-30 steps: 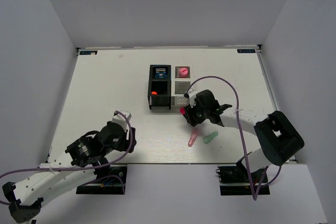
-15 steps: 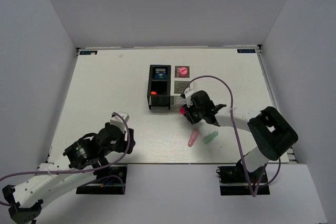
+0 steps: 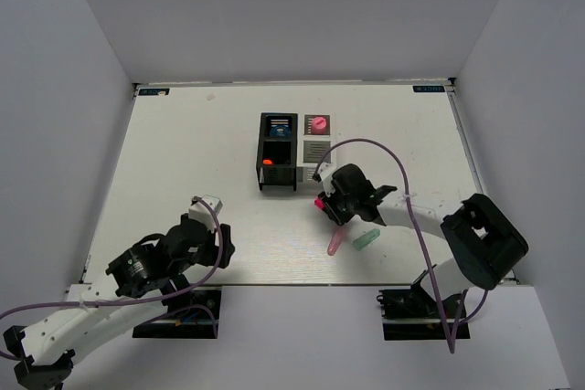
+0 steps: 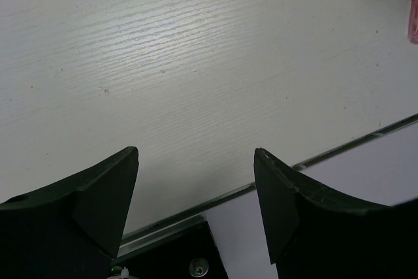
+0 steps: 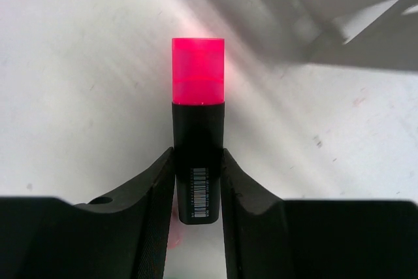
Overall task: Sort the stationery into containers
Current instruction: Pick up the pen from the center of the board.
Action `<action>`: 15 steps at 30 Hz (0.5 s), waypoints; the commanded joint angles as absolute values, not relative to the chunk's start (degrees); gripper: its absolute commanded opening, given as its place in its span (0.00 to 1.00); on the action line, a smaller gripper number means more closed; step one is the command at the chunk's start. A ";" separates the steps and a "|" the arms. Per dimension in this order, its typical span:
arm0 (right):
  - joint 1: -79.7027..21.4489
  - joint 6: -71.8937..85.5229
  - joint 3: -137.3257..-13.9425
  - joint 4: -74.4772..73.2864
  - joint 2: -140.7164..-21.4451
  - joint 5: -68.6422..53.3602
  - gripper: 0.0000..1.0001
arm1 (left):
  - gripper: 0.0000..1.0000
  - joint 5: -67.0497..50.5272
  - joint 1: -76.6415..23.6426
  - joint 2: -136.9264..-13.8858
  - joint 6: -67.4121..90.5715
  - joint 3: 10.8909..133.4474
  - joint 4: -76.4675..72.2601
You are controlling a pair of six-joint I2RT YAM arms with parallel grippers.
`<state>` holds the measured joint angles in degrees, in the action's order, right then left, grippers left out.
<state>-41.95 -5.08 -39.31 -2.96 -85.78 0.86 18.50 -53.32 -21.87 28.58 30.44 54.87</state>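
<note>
**A:** Well, from up top we see the right gripper (image 3: 324, 205) down low by the table (image 3: 183, 152), just in front of the white organiser (image 3: 317, 173). We only see a tiny red dot there.

**B:** Its wrist camera shows us more. The red-capped marker (image 5: 198, 73) sits between the two black fingers (image 5: 157, 187), and they press on its body from both sides. So that gripper is clamped on the marker. We cannot tell if the marker touches the table.

**A:** What is the marker like?

**B:** A round black stick with a small barcode sticker and a bright, see-through red cap.

**A:** And the left gripper (image 4: 196, 161)?

**B:** Its camera shows its fingers wide apart. Nothing is between them, only white table with fine wood lines.

**A:** The top view shows us what the wrists miss. The black organiser (image 3: 260, 148) is joined to the white one. Both are long boxes with slotted walls. A blue pot (image 3: 279, 131) sits in the far black cell and a pink tube (image 3: 317, 123) in the far white cell. A pink capsule (image 3: 335, 243) and a mint-green capsule (image 3: 366, 239) lie side by side near the right gripper.
</note>
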 commanded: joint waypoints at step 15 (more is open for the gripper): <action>-44.56 -28.62 -63.14 -32.67 -76.89 -18.28 0.00 | 0.82 19.42 -53.35 -22.15 29.27 29.97 54.76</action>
